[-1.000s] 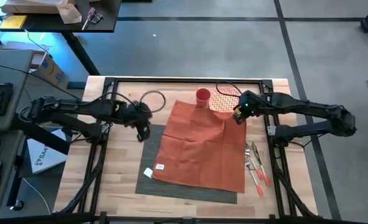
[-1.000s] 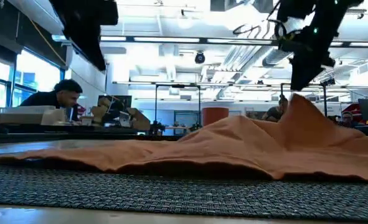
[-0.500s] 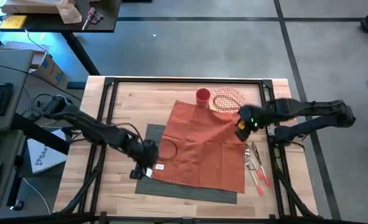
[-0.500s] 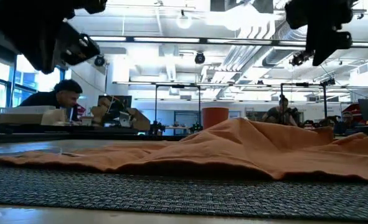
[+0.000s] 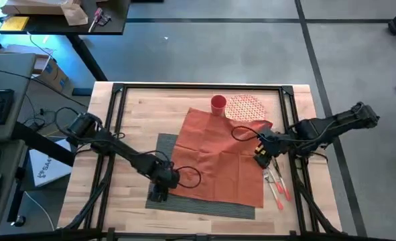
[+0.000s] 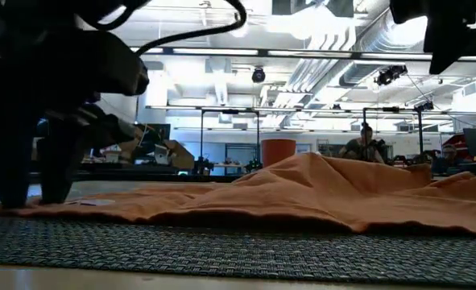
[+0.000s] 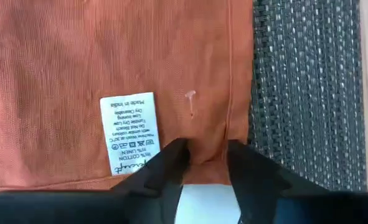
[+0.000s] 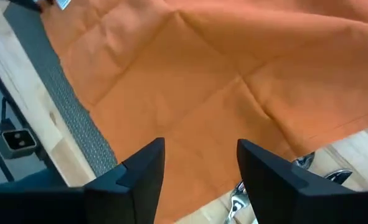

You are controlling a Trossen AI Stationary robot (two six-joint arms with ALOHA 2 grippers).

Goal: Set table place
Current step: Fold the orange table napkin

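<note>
- Since the earlier frames, the left gripper (image 5: 159, 194) has travelled from the far left part of the table (image 5: 134, 107) down to the napkin's near-left corner, and the right gripper (image 5: 260, 159) has drawn back from the napkin's far-right corner toward the cutlery.
- Left gripper: its two fingers (image 7: 165, 171) stand slightly apart, straddling the hem at the corner of the orange-red napkin (image 5: 214, 157); a strip of cloth lies between them, just beside the white care label (image 7: 129, 132). In the low view the fingertips reach down to the cloth; whether they pinch it I cannot tell.
- Right gripper: hovering above the napkin's right edge, at about 3 o'clock from the napkin's middle, its fingers (image 8: 140, 171) spread wide with nothing between them.
- Dark grey ribbed placemat (image 5: 204, 209) lies at the table's middle, largely covered by the rumpled napkin; bare strips show at 6 o'clock and 9 o'clock of the napkin.
- Red cup (image 5: 218, 104) stands at 12 o'clock of the napkin, touching or just beside its far edge.
- Patterned round plate (image 5: 246, 107) sits just beside the cup at its 3 o'clock, partly overlapped by the napkin's corner.
- Cutlery with red handles (image 5: 277, 181) lies on the bare wood at 4 o'clock of the napkin, near the right gripper.
</note>
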